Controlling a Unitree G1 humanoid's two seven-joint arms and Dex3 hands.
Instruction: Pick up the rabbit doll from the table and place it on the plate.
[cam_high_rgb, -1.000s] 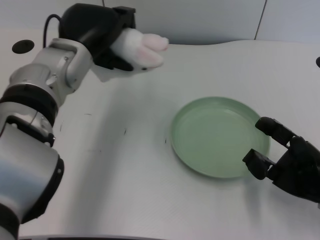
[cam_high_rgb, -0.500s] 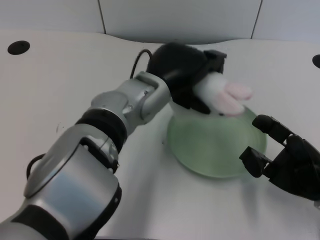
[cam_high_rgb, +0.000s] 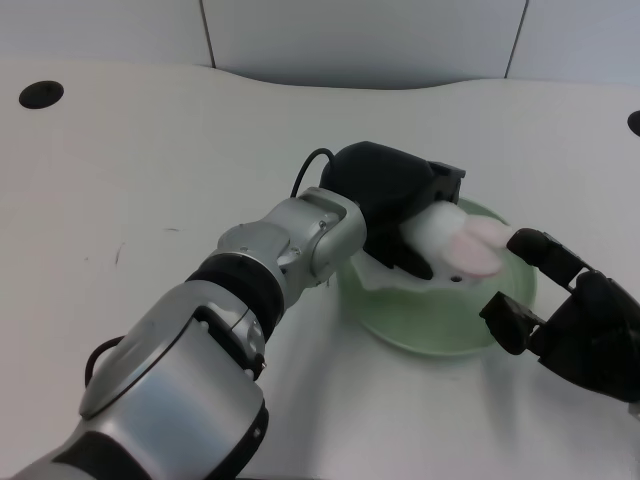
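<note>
1. The left hand (cam_high_rgb: 395, 205) holds the rabbit doll (cam_high_rgb: 455, 243) low over the green plate (cam_high_rgb: 420, 325) on the white desk (cam_high_rgb: 150, 180), its fingers (cam_high_rgb: 405, 258) clamped around the doll's body
2. This looks like the placing step
3. Next: lower the doll onto the plate, spread the fingers, lift clear

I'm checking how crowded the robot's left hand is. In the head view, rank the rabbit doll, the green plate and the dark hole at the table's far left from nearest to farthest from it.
1. rabbit doll, held in the left robot hand.
2. plate, just under it.
3. dark hole, far-left table corner.
</note>
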